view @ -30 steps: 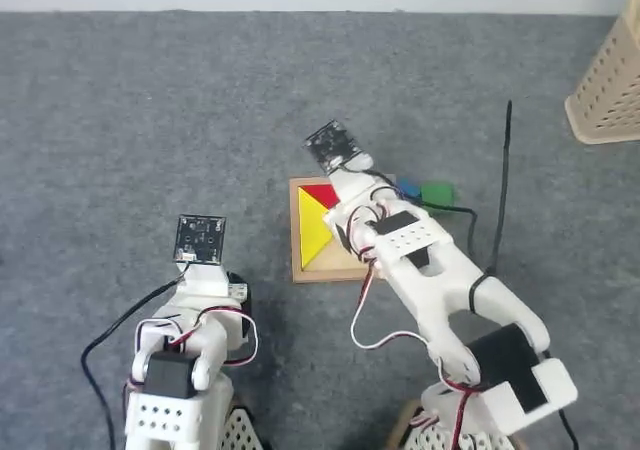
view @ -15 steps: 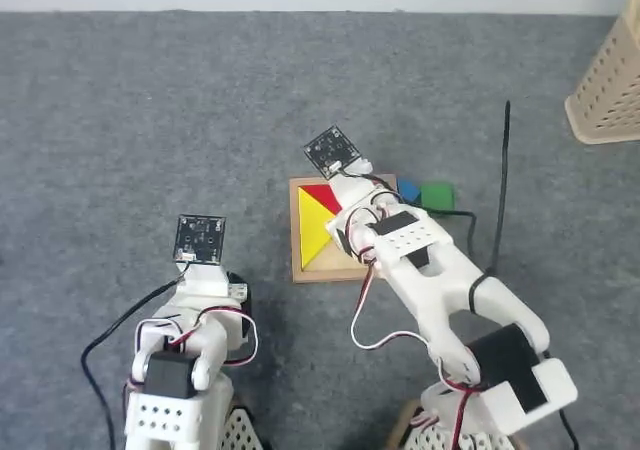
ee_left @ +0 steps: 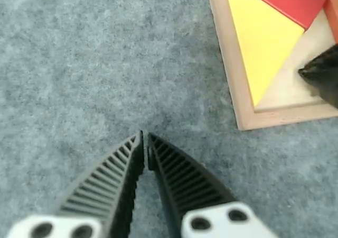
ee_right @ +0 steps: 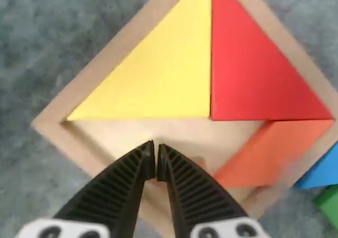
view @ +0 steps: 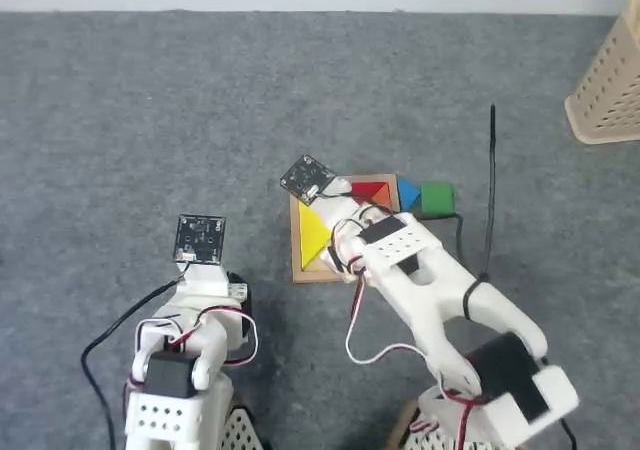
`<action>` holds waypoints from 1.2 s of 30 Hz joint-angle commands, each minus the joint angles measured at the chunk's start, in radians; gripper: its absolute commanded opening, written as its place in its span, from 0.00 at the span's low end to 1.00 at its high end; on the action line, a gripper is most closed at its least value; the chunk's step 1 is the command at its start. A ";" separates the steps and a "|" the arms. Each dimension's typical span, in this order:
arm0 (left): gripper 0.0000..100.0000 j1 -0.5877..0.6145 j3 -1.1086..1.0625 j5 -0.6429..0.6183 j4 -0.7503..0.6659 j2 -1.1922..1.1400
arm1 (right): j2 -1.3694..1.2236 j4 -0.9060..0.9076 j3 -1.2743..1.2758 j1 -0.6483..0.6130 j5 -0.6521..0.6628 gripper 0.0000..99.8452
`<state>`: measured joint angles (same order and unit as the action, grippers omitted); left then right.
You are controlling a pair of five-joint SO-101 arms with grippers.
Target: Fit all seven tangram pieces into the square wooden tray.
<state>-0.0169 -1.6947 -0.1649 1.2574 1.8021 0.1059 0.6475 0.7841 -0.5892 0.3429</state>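
The square wooden tray (ee_right: 53, 129) holds a yellow triangle (ee_right: 158, 79), a red triangle (ee_right: 253, 74) and an orange piece (ee_right: 269, 148). My right gripper (ee_right: 156, 145) is shut with nothing in it, its tips over the tray's bare wooden floor just below the yellow triangle. Outside the tray's far corner lie a blue piece (ee_right: 322, 169) and a green piece (ee_right: 330, 203). In the high view the right arm covers much of the tray (view: 298, 270). My left gripper (ee_left: 145, 137) is shut and empty over the carpet, short of the tray's corner (ee_left: 237, 111).
Grey carpet covers the table. A beige perforated basket (view: 610, 80) stands at the far right edge. A thin black rod (view: 491, 170) rises beside the right arm. In the high view the blue piece (view: 407, 192) and green piece (view: 436, 198) sit right of the tray.
The right arm has swung left over the tray, its wrist turning, and more of the red triangle and the blue piece now show. The left arm has not moved.
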 commanded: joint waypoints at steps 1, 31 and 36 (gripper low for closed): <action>0.01 0.000 0.008 0.005 0.005 0.015 | 0.104 0.007 0.020 -0.013 0.017 0.01; 0.01 0.000 0.008 0.005 0.005 0.015 | 0.119 -0.124 0.133 0.054 0.051 0.01; 0.01 0.000 0.008 0.005 0.005 0.015 | 0.105 -0.122 0.140 -0.022 0.120 0.01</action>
<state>-0.0184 -1.6947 -0.1649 1.2574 1.8021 0.2209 0.5217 0.9574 -0.5692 0.4319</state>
